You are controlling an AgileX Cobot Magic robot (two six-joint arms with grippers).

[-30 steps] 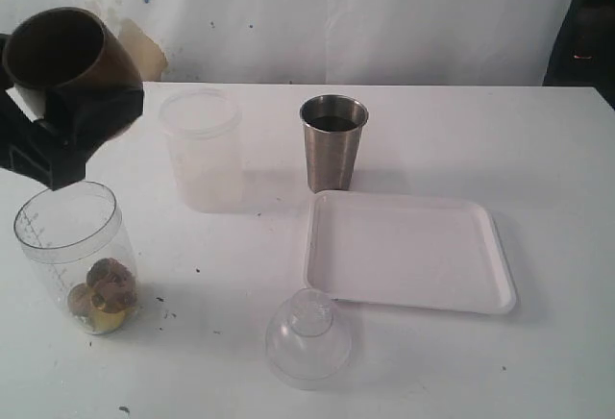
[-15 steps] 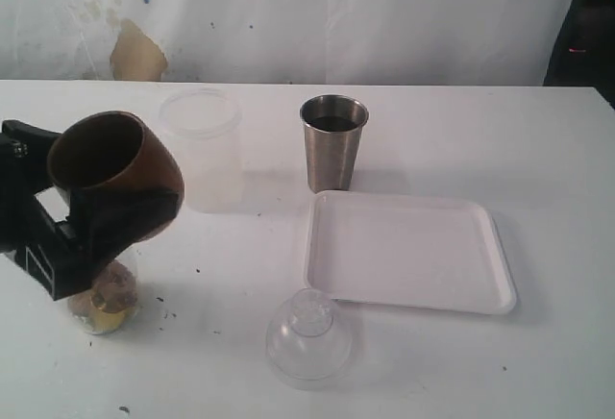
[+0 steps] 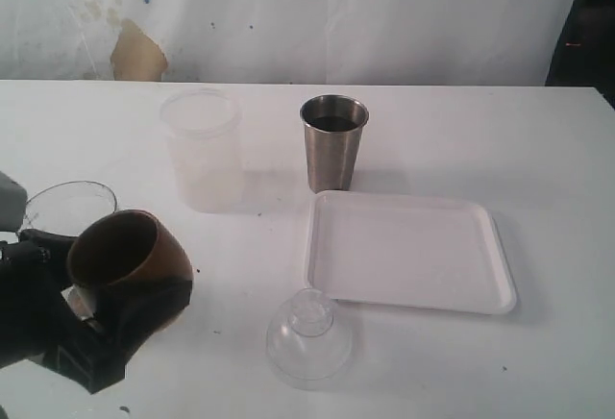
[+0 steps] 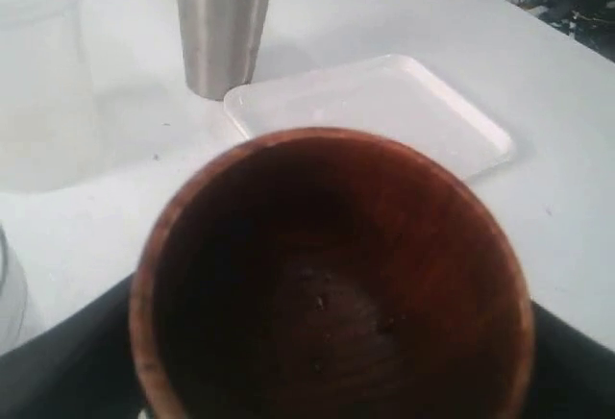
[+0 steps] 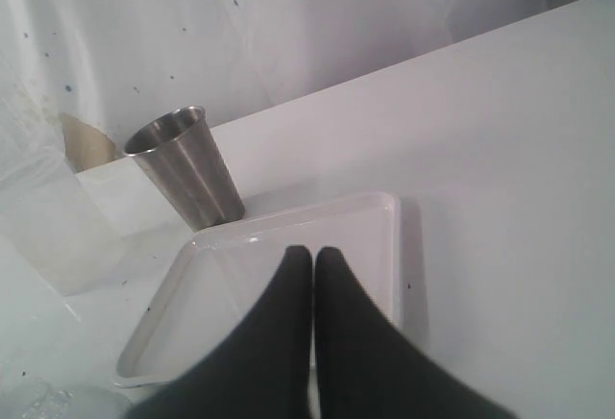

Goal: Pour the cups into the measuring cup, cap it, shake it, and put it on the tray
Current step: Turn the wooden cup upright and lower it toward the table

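In the exterior view, the left pincer (image 3: 125, 308) is seen low over the near-left part of the bench (image 3: 538, 150). It is spread wide and clamped around the wooden cup (image 3: 120, 254), which is tilted with its dark mouth turned up and sideways. The measuring cup (image 3: 67, 203) is stood just behind this pincer, and only its clear rim is shown. The frosted cup (image 3: 202, 150) is set farther beyond the pincer. The steel tumbler (image 3: 333, 142) and the tray (image 3: 408, 251) are placed well off to its right, and a clear domed lid (image 3: 309, 335) lies nearer on that same side.

In the left wrist view, the picture is filled by the wooden cup, gripped between dark fingers (image 4: 58, 371). The tumbler is seen upright beyond it, just beside a corner of the tray.

In the right wrist view, the right pincer (image 5: 313, 256) is shut tight, its fingers pressed together and nothing gripped. It is held short of the tray, and the tumbler is seen ahead of it, just past the tray's far edge.
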